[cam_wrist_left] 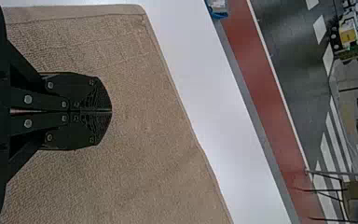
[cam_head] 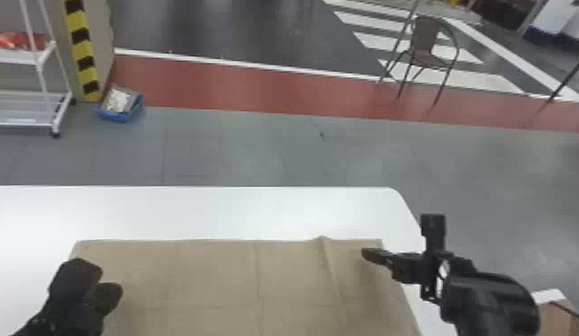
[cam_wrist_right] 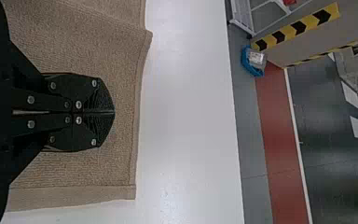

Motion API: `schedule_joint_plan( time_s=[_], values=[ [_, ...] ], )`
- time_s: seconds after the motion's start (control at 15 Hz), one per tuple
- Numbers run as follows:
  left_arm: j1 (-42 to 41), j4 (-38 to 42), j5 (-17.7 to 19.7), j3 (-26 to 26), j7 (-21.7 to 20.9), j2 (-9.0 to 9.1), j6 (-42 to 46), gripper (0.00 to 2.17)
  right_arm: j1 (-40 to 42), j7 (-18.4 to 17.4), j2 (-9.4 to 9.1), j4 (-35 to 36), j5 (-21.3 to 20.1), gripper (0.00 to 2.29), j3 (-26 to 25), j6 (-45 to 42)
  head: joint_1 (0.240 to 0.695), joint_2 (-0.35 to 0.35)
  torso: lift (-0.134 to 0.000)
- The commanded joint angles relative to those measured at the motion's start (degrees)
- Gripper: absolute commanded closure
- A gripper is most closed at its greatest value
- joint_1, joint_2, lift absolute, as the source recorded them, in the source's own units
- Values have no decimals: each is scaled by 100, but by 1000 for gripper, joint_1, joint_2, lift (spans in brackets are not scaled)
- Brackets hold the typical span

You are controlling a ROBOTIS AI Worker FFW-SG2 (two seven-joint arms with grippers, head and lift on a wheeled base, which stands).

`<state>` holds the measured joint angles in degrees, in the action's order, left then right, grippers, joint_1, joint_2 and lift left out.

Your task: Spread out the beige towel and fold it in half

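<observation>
So the beige towel [cam_head: 217,272] is lying spread out on the table [cam_head: 203,212], with the left gripper [cam_head: 111,292] over its left part and the right gripper [cam_head: 368,254] over its far right part. Both sets of jaws are pressed together, tip against tip, and I can't see any cloth caught in either one.

Edges: the far hem runs pretty straight across beyond both jaws. The far right corner is just past the right jaws, and the far left corner is out beyond the left ones. Not perfectly flat though: a raised crease starts at the far hem and runs back toward the robot, just to the left of the right jaws.

Room-wise, there's a decent bare strip of white tabletop past the towel, ahead of both jaws, and more of it to the left of the left jaws. It's way tighter to the right of the right jaws, just a skinny band between the towel's side and the table edge. After that it's gray floor [cam_head: 485,178], with a chair [cam_head: 425,44] way off ahead.
</observation>
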<state>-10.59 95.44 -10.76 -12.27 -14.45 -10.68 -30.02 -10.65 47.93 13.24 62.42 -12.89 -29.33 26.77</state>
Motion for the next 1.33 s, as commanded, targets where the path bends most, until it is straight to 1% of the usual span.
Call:
schedule_joint_plan(
  time_s=[0.0, 0.07, 0.2, 0.27, 0.33, 0.53, 0.67, 0.8, 1.0, 1.13, 1.27],
  values=[
    [-321, 528, 30, 137, -93, -22, -159, 1447, 582, 164, -102, 1018, 349, 1656, -187, 413, 695, -313, 0],
    [-461, 766, 30, 251, -128, -31, -159, 1447, 872, 270, -155, 1571, 542, 1656, -389, 624, 695, -314, 0],
    [-698, 1047, 74, 427, -145, -66, -176, 1447, 1153, 569, -234, 1870, 639, 1652, -758, 660, 695, -327, 0],
    [-778, 1108, 92, 453, -145, -128, -194, 1447, 1408, 665, -243, 2099, 762, 1656, -943, 695, 695, -331, 0],
    [-813, 1117, 92, 497, -145, -154, -264, 1447, 1584, 709, -252, 2187, 867, 1656, -1022, 695, 695, -336, 0],
    [-892, 1056, 57, 541, -119, -259, -387, 1447, 1988, 823, -252, 2178, 894, 1656, -1259, 519, 695, -350, 0],
    [-848, 950, 30, 541, -93, -295, -387, 1447, 2032, 815, -216, 2037, 885, 1656, -1277, 431, 695, -350, 0],
    [-769, 783, 4, 471, -58, -286, -387, 1447, 2041, 797, -199, 1941, 806, 1656, -1250, 449, 695, -350, 0],
    [-602, 449, -14, 322, 30, -286, -282, 1447, 1962, 630, -76, 1598, 709, 1656, -1057, 361, 695, -350, 0],
    [-523, 309, -14, 286, 48, -286, -246, 1447, 1874, 498, -41, 1413, 639, 1656, -908, 238, 695, -350, 0],
    [-470, 265, -14, 251, 48, -268, -246, 1447, 1733, 472, -23, 1246, 577, 1652, -820, 202, 695, -350, 0]
  ],
)
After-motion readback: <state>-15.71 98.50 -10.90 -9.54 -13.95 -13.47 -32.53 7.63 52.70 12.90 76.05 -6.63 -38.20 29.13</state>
